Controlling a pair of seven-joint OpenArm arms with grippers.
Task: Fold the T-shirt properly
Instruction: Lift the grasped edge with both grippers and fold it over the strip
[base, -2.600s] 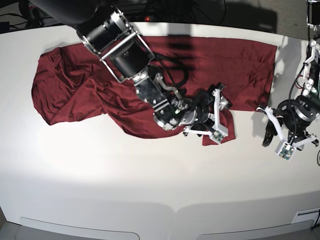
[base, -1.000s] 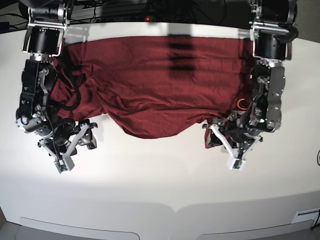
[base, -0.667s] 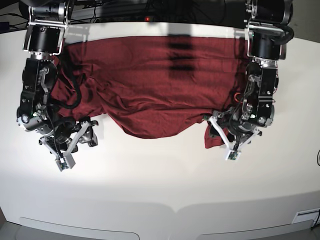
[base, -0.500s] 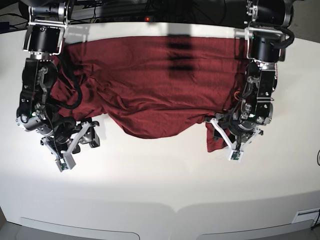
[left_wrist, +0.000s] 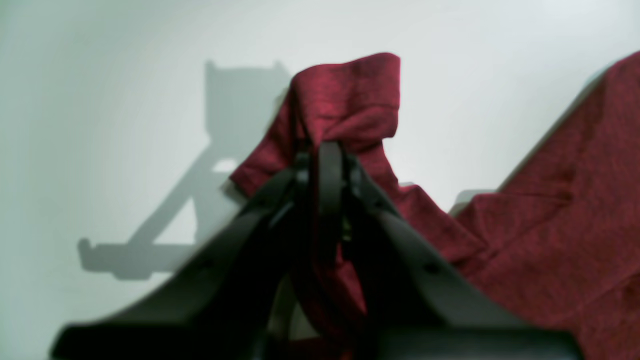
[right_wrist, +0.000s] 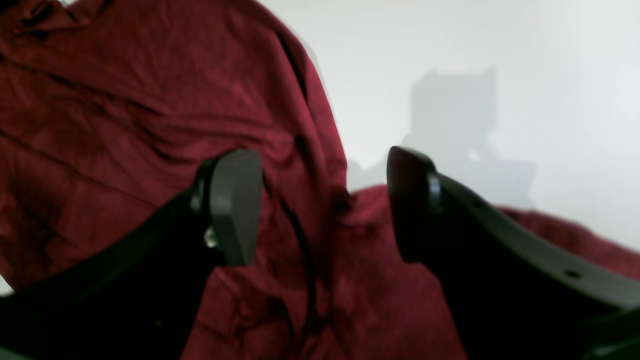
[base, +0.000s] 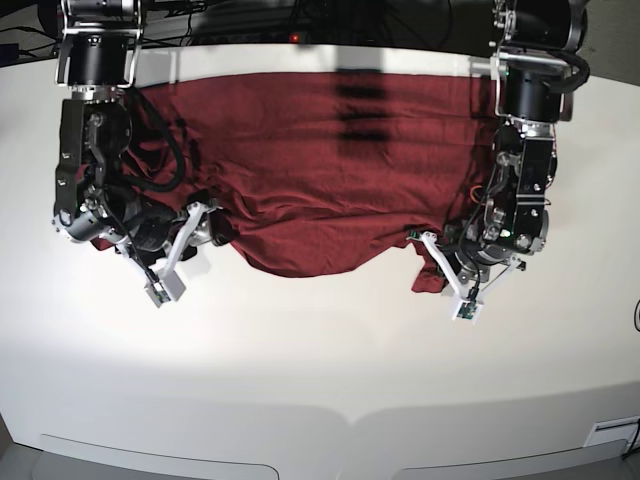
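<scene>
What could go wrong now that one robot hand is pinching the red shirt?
The left gripper pinches only a small bunched flap of the dark red, wrinkly jersey T-shirt, so it might slip out. The right gripper hangs open over the cloth, holding nothing; lifting now could drag the shirt crooked and add wrinkles.

We saw a white table (base: 320, 380), smooth and glossy, with a soft bright sheen across its middle and a shallow seam running along its near edge. Beyond its far edge we made out a dark jumble of cables and equipment (base: 330, 20), too dim to tell apart. In the wrist views the same white surface (left_wrist: 100, 75) carried sharp grey shadows (left_wrist: 200, 175).
</scene>
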